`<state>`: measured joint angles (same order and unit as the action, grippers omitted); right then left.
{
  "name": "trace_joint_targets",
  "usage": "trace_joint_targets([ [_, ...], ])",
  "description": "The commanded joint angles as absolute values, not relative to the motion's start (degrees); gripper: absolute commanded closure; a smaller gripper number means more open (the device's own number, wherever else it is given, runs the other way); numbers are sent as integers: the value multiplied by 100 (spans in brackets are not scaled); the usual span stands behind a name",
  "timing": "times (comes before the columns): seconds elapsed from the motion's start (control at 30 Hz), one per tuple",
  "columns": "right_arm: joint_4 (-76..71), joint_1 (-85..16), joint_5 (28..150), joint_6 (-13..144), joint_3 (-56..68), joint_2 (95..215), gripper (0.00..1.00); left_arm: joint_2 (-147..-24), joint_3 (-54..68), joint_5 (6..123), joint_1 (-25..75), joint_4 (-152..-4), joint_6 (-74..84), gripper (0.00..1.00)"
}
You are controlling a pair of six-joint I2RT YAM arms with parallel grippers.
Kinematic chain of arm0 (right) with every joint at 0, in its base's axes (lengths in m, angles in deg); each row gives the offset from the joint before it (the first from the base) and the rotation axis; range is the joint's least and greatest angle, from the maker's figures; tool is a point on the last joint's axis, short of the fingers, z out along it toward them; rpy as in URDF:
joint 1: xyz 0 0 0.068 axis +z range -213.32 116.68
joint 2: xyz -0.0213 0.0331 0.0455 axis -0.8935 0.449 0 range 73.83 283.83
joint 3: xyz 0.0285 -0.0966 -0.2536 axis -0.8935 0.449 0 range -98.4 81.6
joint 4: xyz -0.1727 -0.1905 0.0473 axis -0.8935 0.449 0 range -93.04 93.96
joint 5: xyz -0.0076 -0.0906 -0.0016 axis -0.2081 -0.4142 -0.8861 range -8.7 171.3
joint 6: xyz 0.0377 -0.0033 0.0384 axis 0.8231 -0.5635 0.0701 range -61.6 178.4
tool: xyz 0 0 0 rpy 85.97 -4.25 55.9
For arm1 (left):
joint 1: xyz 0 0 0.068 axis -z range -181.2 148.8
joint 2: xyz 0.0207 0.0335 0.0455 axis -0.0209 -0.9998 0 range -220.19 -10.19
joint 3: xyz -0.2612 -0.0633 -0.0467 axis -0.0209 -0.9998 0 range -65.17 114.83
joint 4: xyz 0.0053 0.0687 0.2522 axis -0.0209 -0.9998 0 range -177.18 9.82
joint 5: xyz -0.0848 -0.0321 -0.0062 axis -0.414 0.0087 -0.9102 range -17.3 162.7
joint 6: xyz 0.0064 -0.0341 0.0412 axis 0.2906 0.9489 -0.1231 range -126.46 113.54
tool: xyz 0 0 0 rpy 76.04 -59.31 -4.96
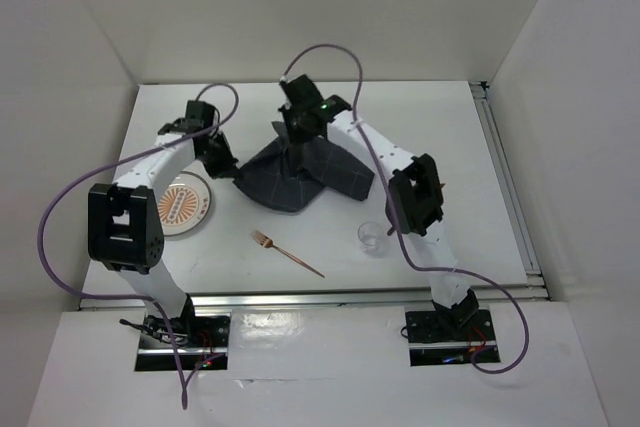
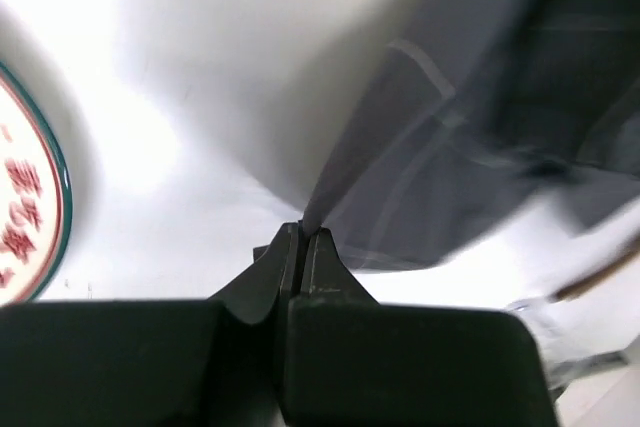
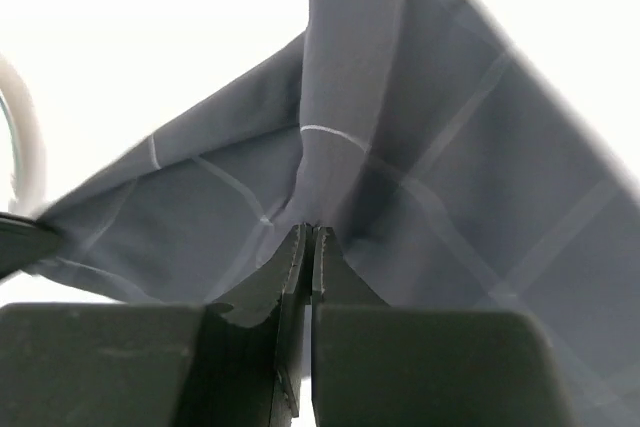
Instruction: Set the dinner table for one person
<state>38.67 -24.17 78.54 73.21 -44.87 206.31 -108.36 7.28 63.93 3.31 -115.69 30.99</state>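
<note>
Containers: small clear glass [image 1: 371, 237] stands upright near the right arm, looks empty. Round plate [image 1: 183, 204] lies flat on the left, with an orange pattern in the middle and a thin teal rim; only the pattern shows on it, and the left arm covers its near-left part.

Materials: the bench [image 1: 450, 137] is a flat white rectangle that fills the floor of the top view, with silver rails on its right and near edges. It carries everything. Dark grey cloth [image 1: 300, 175] with thin pale check lines sits mid-bench, soft, pulled up into a tent with folds. Slim copper-toned fork [image 1: 288, 252] lies flat just in front of the cloth, tines toward the plate, apart from the glass.

Left fingers [image 2: 300, 252]: clenched, pinching a fold at the cloth's left edge, beside the plate.
Right fingers [image 3: 305, 252]: clenched on a peak of cloth at its far side, fabric draping down from the pinch.
</note>
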Motion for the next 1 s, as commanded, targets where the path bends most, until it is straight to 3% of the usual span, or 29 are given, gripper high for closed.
trace_joint_targets([
  [0.0,3940,-3017,8130,7132,-5067,19636,100,-10818,2004,6567,276,-12112,2817,100],
  [0.33,3492,-3993,8772,6939,-4180,17728,100,-10600,3809,6286,-14,-12606,2527,100],
  [0.53,3492,-3961,9641,7184,-3487,17674,100,-10476,3539,5961,-14,-12553,2527,100],
  [0.57,3492,-3846,9712,7237,-3433,17779,94,-10476,3486,6021,-14,-12553,2527,100],
  [0.6,3492,-3749,9921,7377,-3380,18015,77,-10476,3433,6100,-14,-12553,2466,100],
  [0.67,3414,-3485,10395,7544,-3249,18288,71,-10415,3275,6162,-14,-12553,2465,100],
  [0.73,3300,-3257,10617,7746,-3248,18787,58,-10415,3161,6233,-14,-12605,2465,100],
  [0.83,3299,-3072,10837,7965,-3520,19552,57,-10310,3090,6365,-67,-12667,2412,100],
  [0.97,3238,-2948,10916,8204,-4081,20310,45,-10178,2871,6418,-120,-12667,2412,100],
])
